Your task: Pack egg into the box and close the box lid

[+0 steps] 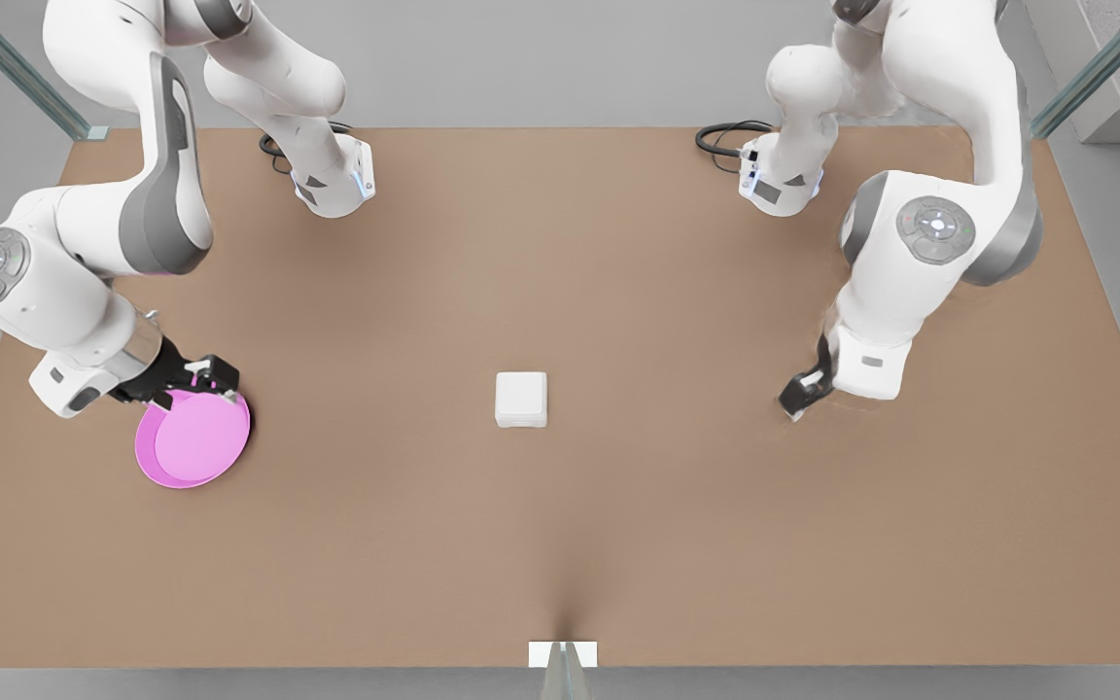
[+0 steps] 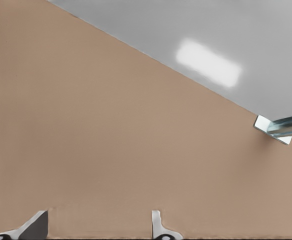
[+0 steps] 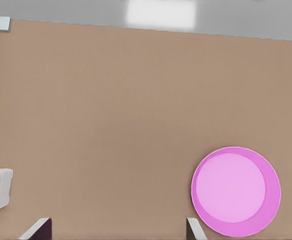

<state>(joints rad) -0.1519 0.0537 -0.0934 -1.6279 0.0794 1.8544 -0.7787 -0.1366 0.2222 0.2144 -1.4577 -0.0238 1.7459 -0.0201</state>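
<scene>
The box (image 1: 521, 399) sits shut at mid-bench (image 1: 560, 544), its lid down, hiding any egg. The right end effector (image 1: 202, 381), fingers spread wide, hangs at the pink plate's (image 1: 192, 439) rim. The left end effector (image 1: 801, 397), also wide, hovers low over bare bench on the front view's right.

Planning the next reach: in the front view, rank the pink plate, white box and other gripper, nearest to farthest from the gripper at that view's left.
That is the right gripper, jaws open.
1. The pink plate, right by it.
2. The box, at table centre.
3. The left gripper, at the front view's right, jaws open.
</scene>
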